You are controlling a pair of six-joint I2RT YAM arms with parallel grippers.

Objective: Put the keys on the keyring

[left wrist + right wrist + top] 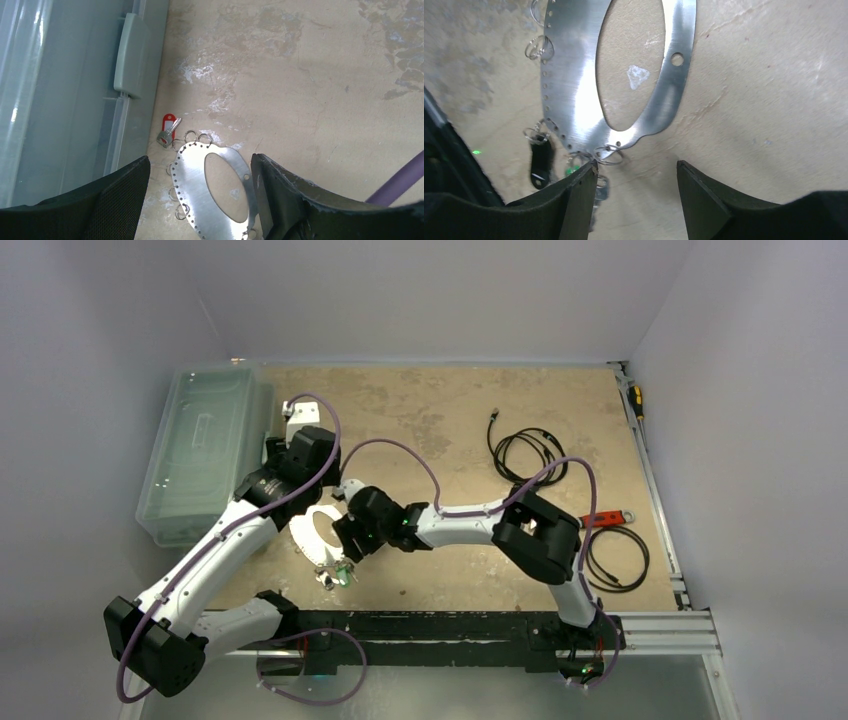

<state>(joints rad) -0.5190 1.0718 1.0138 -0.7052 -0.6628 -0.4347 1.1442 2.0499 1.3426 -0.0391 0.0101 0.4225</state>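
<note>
The keyring [312, 532] is a flat pale silver oval plate lying on the table, with small wire rings along its holed rim. In the left wrist view the keyring [197, 187] lies between the fingers of my open left gripper [200, 200] [300, 502], and the right finger [285, 195] is at the plate's edge. A red-headed key [168, 128] lies by the plate's far end, next to the bin. My right gripper [636, 187] [350, 537] is open and empty at the near tip of the keyring [574, 75]. A black-headed key [539, 162] and a green-headed key [570, 170] hang there, with the green one partly hidden.
A translucent lidded bin [205, 450] [60, 100] stands at the left, close to the keyring. Black coiled cables [525, 450] [615, 560] and a red-handled tool [605, 519] lie to the right. A screwdriver [636, 400] lies by the right rail.
</note>
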